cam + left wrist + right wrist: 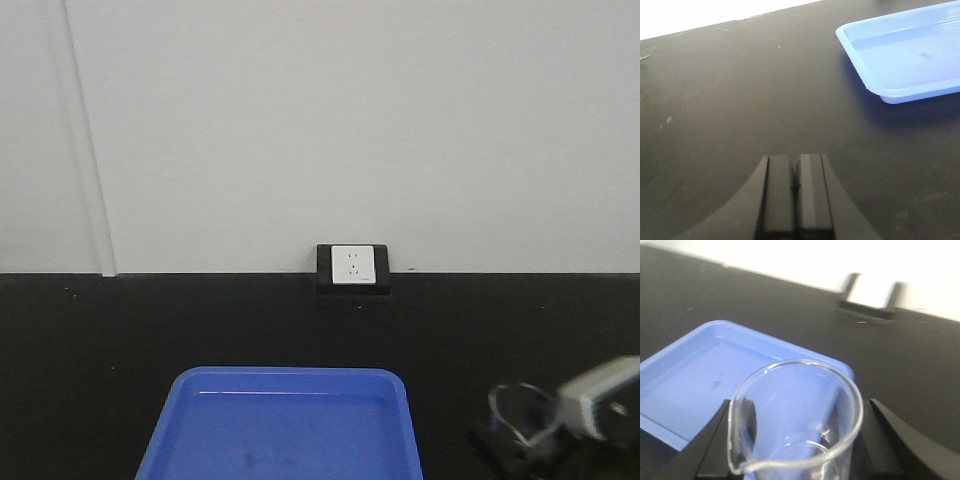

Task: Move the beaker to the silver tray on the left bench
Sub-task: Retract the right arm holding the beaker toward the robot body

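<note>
The beaker (795,420), small clear glass with a pouring lip toward the camera, sits between the two black fingers (715,445) of my right gripper (795,440), which press on both its sides. It also shows in the front view (522,410) at the lower right, beside the right arm's grey wrist (598,395). My left gripper (795,192) is shut and empty, low over the black bench, left of the blue tray (905,55). No silver tray is in view.
The blue tray (280,425) lies on the black bench (100,350) at the front centre, just left of the held beaker. A black-framed white wall socket (353,267) stands at the back of the bench against the white wall.
</note>
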### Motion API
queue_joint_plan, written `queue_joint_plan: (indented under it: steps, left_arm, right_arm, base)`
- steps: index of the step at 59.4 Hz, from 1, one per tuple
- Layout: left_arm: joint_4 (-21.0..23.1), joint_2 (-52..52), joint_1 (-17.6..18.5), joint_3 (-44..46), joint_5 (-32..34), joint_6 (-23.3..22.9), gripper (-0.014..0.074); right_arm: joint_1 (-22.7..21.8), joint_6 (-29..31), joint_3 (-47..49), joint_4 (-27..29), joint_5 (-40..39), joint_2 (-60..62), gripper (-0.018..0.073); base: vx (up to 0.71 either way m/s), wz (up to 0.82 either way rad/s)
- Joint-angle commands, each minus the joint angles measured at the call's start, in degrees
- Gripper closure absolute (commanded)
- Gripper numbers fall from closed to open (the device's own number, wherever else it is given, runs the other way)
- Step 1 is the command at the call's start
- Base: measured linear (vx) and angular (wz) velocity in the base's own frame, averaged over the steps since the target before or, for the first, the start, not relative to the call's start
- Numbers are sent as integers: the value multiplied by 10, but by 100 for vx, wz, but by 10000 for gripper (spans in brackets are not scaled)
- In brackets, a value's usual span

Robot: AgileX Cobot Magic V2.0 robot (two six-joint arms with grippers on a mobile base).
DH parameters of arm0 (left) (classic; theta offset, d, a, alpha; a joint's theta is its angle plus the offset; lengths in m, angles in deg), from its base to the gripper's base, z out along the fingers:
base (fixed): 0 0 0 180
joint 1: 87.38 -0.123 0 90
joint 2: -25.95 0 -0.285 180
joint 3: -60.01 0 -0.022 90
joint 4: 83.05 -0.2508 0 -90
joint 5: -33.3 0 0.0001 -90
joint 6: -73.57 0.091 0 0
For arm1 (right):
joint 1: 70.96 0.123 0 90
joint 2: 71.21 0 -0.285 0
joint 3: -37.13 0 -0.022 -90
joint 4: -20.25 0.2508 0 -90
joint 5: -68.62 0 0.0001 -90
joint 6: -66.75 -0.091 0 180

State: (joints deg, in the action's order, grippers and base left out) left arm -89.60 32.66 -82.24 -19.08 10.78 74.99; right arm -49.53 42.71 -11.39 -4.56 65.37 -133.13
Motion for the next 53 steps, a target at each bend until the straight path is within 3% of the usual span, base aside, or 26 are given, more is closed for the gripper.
queue_joint_plan:
  steps: [1, 12, 20, 53]
  left_arm:
    - [1, -4, 4, -11, 48, -1, 595]
    - [1, -4, 4, -11, 48, -1, 595]
    - [1, -4, 4, -11, 48, -1, 595]
    - [1, -4, 4, -11, 48, -1, 595]
  right_arm:
    - [-30, 0, -36, -5, -7, 106, 573]
    - [-79, 0, -99, -5, 14, 242, 573]
    - [-103, 3, -101, -6, 3, 257, 573]
    - [-107, 4, -101, -4, 14, 257, 570]
  base:
    - [0, 0]
    - [0, 0]
    - [0, 0]
    - [0, 0]
